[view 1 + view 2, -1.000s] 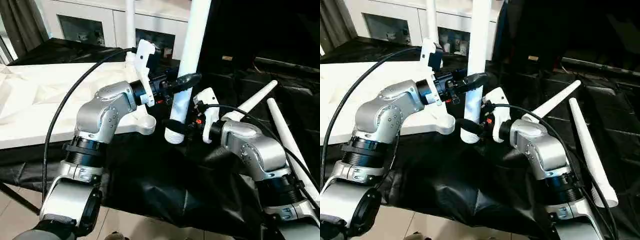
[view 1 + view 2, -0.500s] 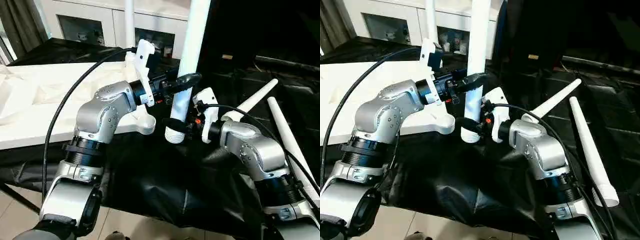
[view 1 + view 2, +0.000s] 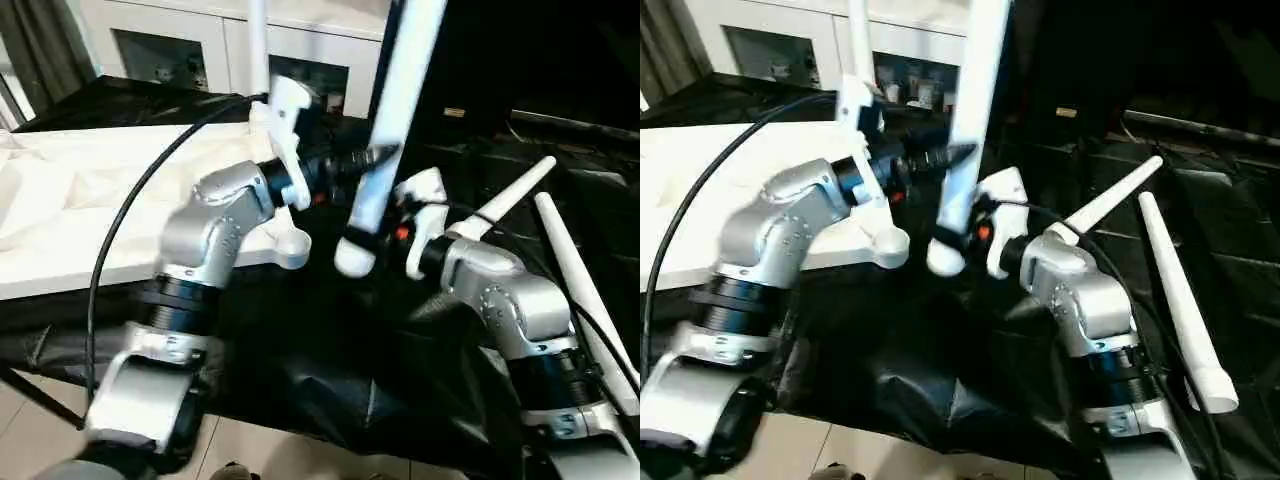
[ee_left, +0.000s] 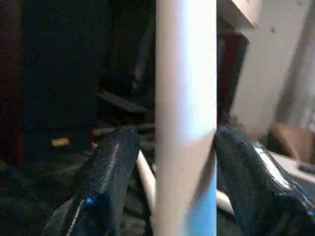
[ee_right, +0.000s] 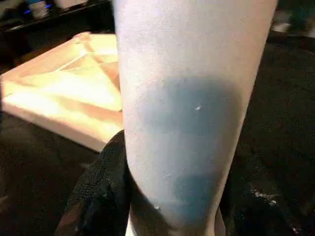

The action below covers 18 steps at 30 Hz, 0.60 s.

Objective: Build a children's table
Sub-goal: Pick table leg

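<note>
Leg's threaded end just at 3 o'clock of the corner socket.
Only the right tool pinches the near-upright long white tapered plastic tube leg (image 3: 385, 130); left tool (image 3: 372, 158) open around it; round white socket (image 3: 292, 243).

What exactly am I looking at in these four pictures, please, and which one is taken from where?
This is a humanoid robot putting together a child's table. The two wide pictures come from a camera pair on its head, looking down over its silver forearms. The two close-ups come from cameras on its wrists, looking along each arm's black fingers.

The right arm holds one long white plastic tube leg, tilted, its thick end low. The left end effector is open around it higher up, with a finger on each side of it. The right end effector grips it near the thick end.

The white rectangular plastic table top lies underside up on black cloth, with a round corner socket near the held leg. Two more white legs lie to the right.
</note>
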{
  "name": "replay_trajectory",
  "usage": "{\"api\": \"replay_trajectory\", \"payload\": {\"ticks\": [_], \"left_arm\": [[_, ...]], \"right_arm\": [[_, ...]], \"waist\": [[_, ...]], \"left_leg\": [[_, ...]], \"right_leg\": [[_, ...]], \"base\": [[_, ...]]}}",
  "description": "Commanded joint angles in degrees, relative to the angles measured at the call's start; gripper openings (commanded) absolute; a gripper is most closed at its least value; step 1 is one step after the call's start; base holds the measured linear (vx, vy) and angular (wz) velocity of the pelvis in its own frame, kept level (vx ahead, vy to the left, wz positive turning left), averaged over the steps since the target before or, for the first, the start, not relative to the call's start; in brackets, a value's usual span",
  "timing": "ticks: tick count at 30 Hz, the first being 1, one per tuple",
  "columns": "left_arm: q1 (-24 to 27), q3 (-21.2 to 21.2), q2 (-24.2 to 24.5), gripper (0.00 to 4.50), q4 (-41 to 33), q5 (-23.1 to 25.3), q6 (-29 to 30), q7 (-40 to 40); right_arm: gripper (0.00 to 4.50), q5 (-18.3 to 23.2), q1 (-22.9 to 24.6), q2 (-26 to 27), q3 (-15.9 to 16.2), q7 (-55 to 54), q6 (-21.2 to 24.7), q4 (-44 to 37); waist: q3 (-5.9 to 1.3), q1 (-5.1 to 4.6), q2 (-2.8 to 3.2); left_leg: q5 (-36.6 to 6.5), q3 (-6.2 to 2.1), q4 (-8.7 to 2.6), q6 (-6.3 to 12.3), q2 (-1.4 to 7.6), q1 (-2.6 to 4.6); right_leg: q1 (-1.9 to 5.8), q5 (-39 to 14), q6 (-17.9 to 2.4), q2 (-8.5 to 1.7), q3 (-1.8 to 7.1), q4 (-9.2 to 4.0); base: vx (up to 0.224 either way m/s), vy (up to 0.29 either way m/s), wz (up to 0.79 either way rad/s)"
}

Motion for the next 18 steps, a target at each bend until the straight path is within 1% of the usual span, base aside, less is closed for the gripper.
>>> {"api": "replay_trajectory", "payload": {"ticks": [1,2,3,4,5,6,7,8,9,10,11,12,13,14,15,17,18], "left_arm": [[-0.4,2.7,0.6,2.85,2.1,-0.8,-1.7,1.2],[-0.4,2.7,0.6,2.85,2.1,-0.8,-1.7,1.2],[-0.2,2.3,2.6,2.85,4.5,1.5,-2.7,1.8],[-0.1,0.8,4.5,2.85,6.2,4.3,-3.9,1.6],[0.4,-2.8,7.5,2.85,8.0,9.0,-6.2,0.3],[0.8,-5.3,9.5,2.85,9.0,12.2,-7.8,-0.6],[1.5,-9.5,12.8,2.85,10.8,16.9,-10.6,-2.8],[1.7,-10.7,13.7,2.85,11.4,18.2,-11.4,-3.5],[1.9,-12.2,14.9,2.85,12.1,19.9,-12.4,-4.3],[2.4,-15.2,17.9,2.85,15.6,24.1,-16.0,-5.4],[2.5,-15.9,18.8,2.85,17.4,24.8,-16.2,-6.4],[2.4,-16.4,19.4,2.85,19.4,25.7,-17.0,-7.2],[2.3,-16.7,19.9,2.85,21.6,26.4,-17.4,-7.7],[2.1,-16.8,20.1,2.85,22.6,26.7,-17.4,-7.8],[1.8,-16.8,20.2,2.85,24.1,27.0,-17.7,-7.7],[0.9,-17.7,20.5,2.85,28.6,28.1,-18.8,-7.8],[0.6,-18.0,20.5,2.56,30.1,28.5,-19.3,-7.9]], "right_arm": [[1.9,-0.2,-1.1,0.6,-3.0,-3.5,-2.3,1.2],[1.9,-0.2,-1.1,0.6,-3.0,-3.5,-2.3,1.2],[1.9,-1.6,-1.6,0.9,-4.0,-6.4,-3.5,3.2],[1.9,-2.6,-1.8,0.8,-4.3,-7.7,-4.0,4.2],[1.9,-3.4,-1.9,0.6,-4.4,-8.8,-4.3,5.1],[1.9,-4.0,-1.8,0.3,-4.6,-9.5,-4.4,5.7],[1.9,-4.3,-1.7,0.1,-4.7,-9.7,-4.3,6.0],[1.9,-4.3,-1.6,0.0,-4.7,-9.8,-4.3,6.1],[1.9,-4.4,-1.5,-0.1,-4.7,-9.8,-4.2,6.2],[1.9,-4.8,-1.1,-0.7,-4.2,-9.3,-4.4,6.2],[1.9,-4.7,-0.8,-0.8,-4.1,-9.0,-4.2,6.0],[1.9,-4.7,-0.6,-0.9,-4.0,-8.8,-4.2,5.8],[1.9,-4.6,-0.5,-0.8,-4.0,-8.6,-4.2,5.6],[1.9,-4.5,-0.4,-0.8,-3.9,-8.4,-4.1,5.4],[1.9,-4.4,-0.4,-0.8,-3.9,-8.4,-4.2,5.5],[1.9,-4.5,-0.4,-0.8,-3.7,-8.4,-4.3,5.3],[1.9,-4.5,-0.3,-0.7,-3.7,-8.3,-4.3,5.3]], "waist": [[-4.7,-0.05,0.91],[-4.74,-0.22,0.85],[-4.72,-0.13,0.85],[-4.74,-0.21,0.82],[-4.74,-0.36,0.96],[-4.74,-0.22,1.04],[-4.81,-0.28,0.92],[-4.78,-0.36,1.09],[-4.9,-0.27,1.15],[-4.95,-0.28,1.01],[-5.02,-0.31,1.16],[-5.03,-0.2,1.34],[-5.05,-0.23,1.27],[-5.05,-0.18,1.37],[-5.12,-0.14,1.4],[-5.0,-0.04,1.46],[-4.92,-0.07,1.36]], "left_leg": [[-7.1,-0.59,-3.86,-1.29,2.32,0.7],[-7.4,-0.6,-3.9,-1.58,2.29,0.77],[-7.3,-0.63,-3.93,-1.63,2.3,0.82],[-7.1,-0.68,-4.02,-1.88,2.28,0.78],[-7.3,-0.59,-4.06,-2.22,2.24,0.94],[-7.2,-0.76,-4.14,-2.23,2.29,1.0],[-6.9,-0.71,-4.19,-2.38,2.3,0.99],[-6.6,-0.78,-4.33,-2.49,2.38,0.97],[-6.1,-0.81,-4.26,-2.5,2.36,1.05],[-5.0,-0.72,-4.23,-2.62,2.39,0.99],[-4.4,-0.6,-4.18,-2.52,2.36,1.04],[-4.2,-0.61,-4.15,-2.57,2.31,1.11],[-4.2,-0.55,-4.15,-2.51,2.3,1.07],[-4.3,-0.55,-4.15,-2.62,2.28,1.08],[-4.5,-0.57,-4.14,-2.74,2.37,1.13],[-5.8,-0.58,-4.19,-2.88,2.46,1.18],[-6.2,-0.52,-4.21,-2.84,2.37,1.15]], "right_leg": [[3.44,-4.6,-12.7,-4.73,2.3,-4.02],[3.38,-4.8,-12.6,-4.64,2.26,-3.97],[3.37,-4.9,-12.5,-4.68,2.27,-4.05],[3.21,-5.4,-11.8,-4.62,2.26,-4.05],[3.18,-5.5,-11.2,-4.49,2.27,-4.0],[3.09,-5.9,-10.5,-4.59,2.28,-4.12],[3.19,-5.8,-9.7,-4.54,2.35,-3.91],[3.15,-5.7,-9.0,-4.56,2.38,-3.86],[3.1,-5.0,-8.9,-4.56,2.33,-3.9],[3.21,-2.4,-9.4,-4.62,2.33,-3.55],[3.22,-0.4,-9.8,-4.56,2.37,-3.3],[3.19,0.4,-10.1,-4.63,2.36,-3.22],[3.3,1.3,-10.7,-4.67,2.36,-3.19],[3.31,1.8,-11.3,-4.7,2.33,-3.12],[3.34,2.2,-11.7,-4.78,2.33,-3.03],[3.32,1.4,-12.7,-4.96,2.33,-3.15],[3.26,0.7,-12.7,-4.89,2.35,-3.3]], "base": [[0.0,0.0,0.0],[0.0,0.0,0.0],[0.0,0.0,0.0],[0.0,0.0,0.0],[0.0,0.0,0.0],[0.0,0.0,0.0],[0.0,0.0,0.0],[0.0,0.0,0.0],[0.0,0.0,0.0],[0.0,0.0,0.0],[0.0,0.0,0.0],[0.0,0.0,0.0],[0.0,0.0,0.0],[0.0,0.0,0.0],[0.0,0.0,0.0],[0.0,0.0,0.0],[0.0,0.0,0.0]]}}
